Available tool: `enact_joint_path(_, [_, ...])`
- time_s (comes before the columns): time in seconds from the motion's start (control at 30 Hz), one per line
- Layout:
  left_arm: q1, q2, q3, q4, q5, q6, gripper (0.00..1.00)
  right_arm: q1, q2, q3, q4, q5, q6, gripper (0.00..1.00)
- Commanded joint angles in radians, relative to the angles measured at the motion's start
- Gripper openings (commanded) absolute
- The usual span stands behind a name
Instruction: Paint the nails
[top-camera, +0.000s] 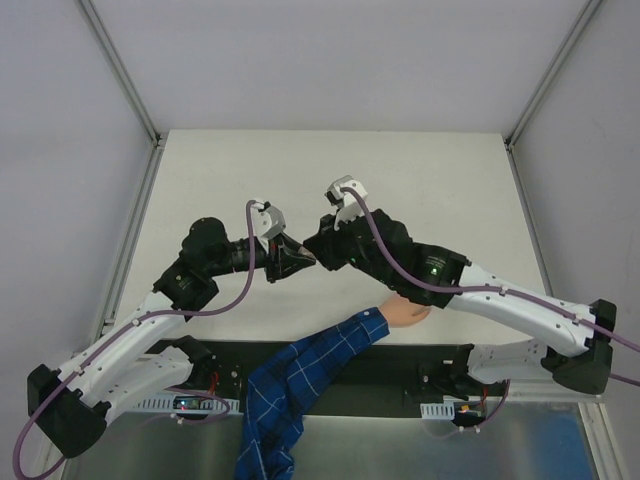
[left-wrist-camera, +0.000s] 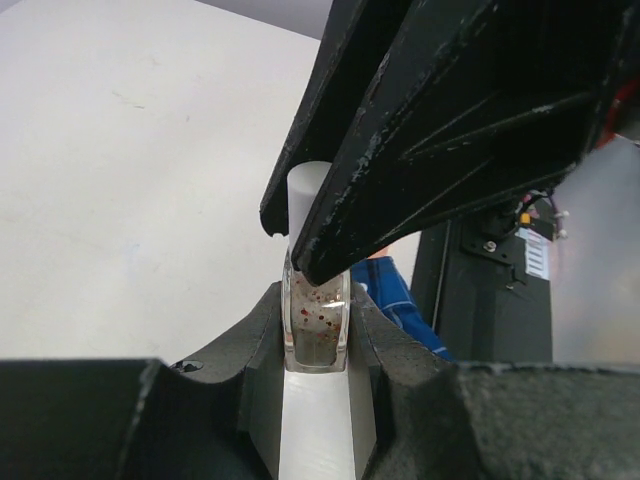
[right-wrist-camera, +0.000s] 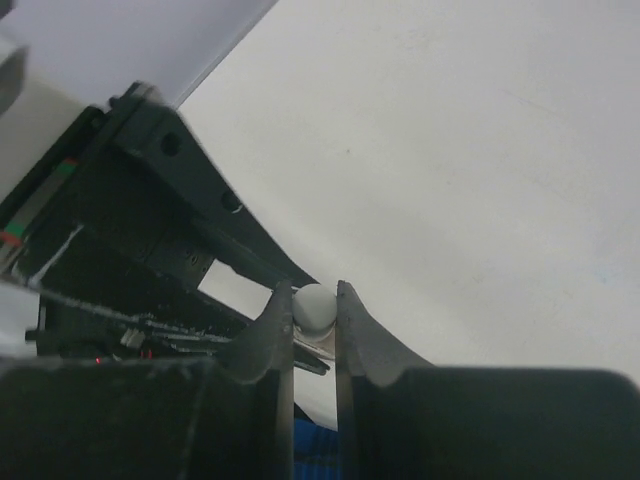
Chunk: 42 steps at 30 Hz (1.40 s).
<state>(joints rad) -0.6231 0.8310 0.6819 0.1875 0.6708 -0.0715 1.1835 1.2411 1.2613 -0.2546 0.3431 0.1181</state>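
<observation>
- Pale off-white tabletop (top-camera: 330, 170) inside a white-walled booth lies under both arms, which meet above its middle.
- Left gripper (left-wrist-camera: 318, 345) is clamped on a small clear glass polish bottle (left-wrist-camera: 317, 328), its contents speckled red, with the black fingers (left-wrist-camera: 405, 345) pressing both flat sides.
- Right gripper (right-wrist-camera: 315, 318) is closed on the bottle's white rounded plastic cap (right-wrist-camera: 315, 306), straight above the glass in the left wrist view; the two grippers are nose to nose.
- My reading: the bottle is light, rigid, smooth and breakable, so the body wants a firm flat-sided hold while the cap is taken round its sides and turned off without tilting, or polish may spill.
- Below and near the grippers, toward the arm bases, lies the pale flesh-coloured model hand (top-camera: 408, 313) in a blue plaid fabric sleeve (top-camera: 300, 385); the right arm covers only its fingers.
- The nails at its fingertips cannot be made out here. They are likely small, hard and smooth, needing only a light brush stroke.
- Count: one bottle, one cap, one hand, one sleeve, two grippers.
</observation>
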Motion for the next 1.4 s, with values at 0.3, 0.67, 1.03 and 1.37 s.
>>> enact_joint_path(0.3, [-0.007, 0.040, 0.030, 0.270, 0.498, -0.127, 0.00, -0.377, -0.121, -0.224, 0.232, -1.264, -0.325, 0.00])
enact_joint_path(0.67, [-0.009, 0.033, 0.051, 0.093, 0.225, -0.016, 0.00, -0.337, -0.203, -0.206, 0.190, -0.822, -0.096, 0.67])
enact_joint_path(1.03, [-0.009, 0.013, 0.051, 0.047, 0.003, -0.002, 0.00, -0.069, -0.164, -0.034, -0.075, -0.019, 0.185, 0.78])
enact_joint_path(1.37, [-0.009, 0.000, 0.048, 0.047, -0.037, -0.014, 0.00, 0.034, 0.041, 0.173, -0.189, 0.241, 0.278, 0.54])
